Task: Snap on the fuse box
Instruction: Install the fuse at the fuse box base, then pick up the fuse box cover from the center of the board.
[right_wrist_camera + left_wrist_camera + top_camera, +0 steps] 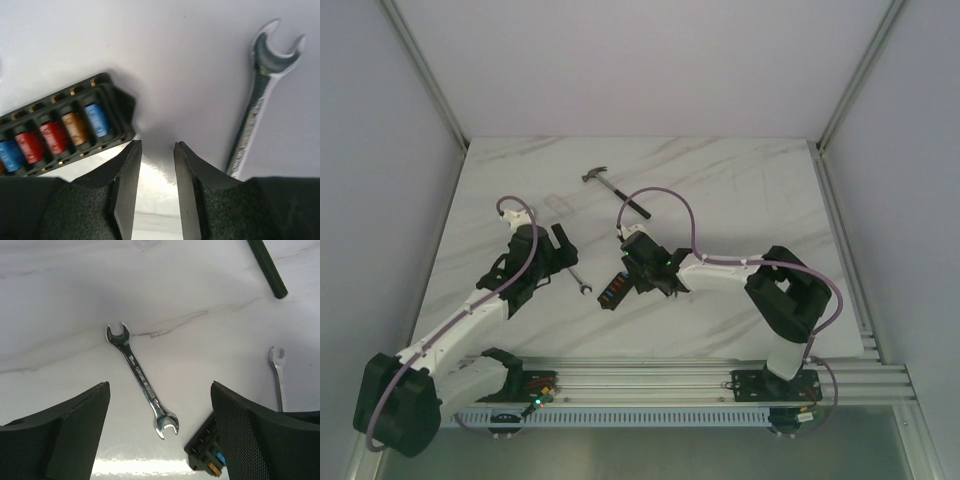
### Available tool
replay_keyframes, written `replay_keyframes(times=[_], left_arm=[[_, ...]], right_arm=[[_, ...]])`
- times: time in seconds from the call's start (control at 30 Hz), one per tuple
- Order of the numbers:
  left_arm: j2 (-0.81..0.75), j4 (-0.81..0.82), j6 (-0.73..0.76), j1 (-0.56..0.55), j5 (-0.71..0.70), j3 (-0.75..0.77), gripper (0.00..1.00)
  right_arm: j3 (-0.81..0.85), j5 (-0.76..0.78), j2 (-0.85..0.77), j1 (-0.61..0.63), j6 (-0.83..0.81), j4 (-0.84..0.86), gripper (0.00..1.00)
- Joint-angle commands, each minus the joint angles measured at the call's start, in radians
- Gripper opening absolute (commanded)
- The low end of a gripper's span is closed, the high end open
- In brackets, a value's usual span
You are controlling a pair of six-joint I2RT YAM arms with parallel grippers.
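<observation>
Top view: the fuse box (613,291) lies flat on the marble table (740,190), at about 8 o'clock from the right gripper (645,275). Right wrist view: its jaws stand narrowly apart with nothing between them; the box, with its blue, red and orange fuses, sits at 10 o'clock of the fingertips, apparently just clear of them, and a wrench (260,90) at 2 o'clock. The left gripper (565,252) is spread wide and empty above a second wrench (142,380). A hammer (617,192) lies at 12 o'clock.
</observation>
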Motion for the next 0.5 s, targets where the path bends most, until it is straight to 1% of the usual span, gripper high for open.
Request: replay_keyframes(times=[0.0, 0.1, 0.27, 0.37, 0.47], left_arm=[[0.073, 0.004, 0.047, 0.042, -0.016, 0.064, 0.91], [0.145, 0.015, 0.059, 0.065, -0.016, 0.107, 0.91], [0.278, 0.04, 0.075, 0.092, -0.028, 0.179, 0.92], [0.375, 0.057, 0.087, 0.116, -0.033, 0.228, 0.92], [0.498, 0.059, 0.096, 0.14, -0.032, 0.306, 0.91]], right_arm=[[-0.026, -0.024, 0.01, -0.059, -0.099, 0.078, 0.4], [-0.022, -0.108, 0.023, -0.102, -0.118, 0.134, 0.41], [0.011, -0.169, 0.045, -0.113, -0.141, 0.165, 0.43], [-0.022, -0.134, 0.023, -0.122, -0.124, 0.189, 0.46], [-0.114, -0.078, -0.053, -0.159, -0.096, 0.248, 0.56]])
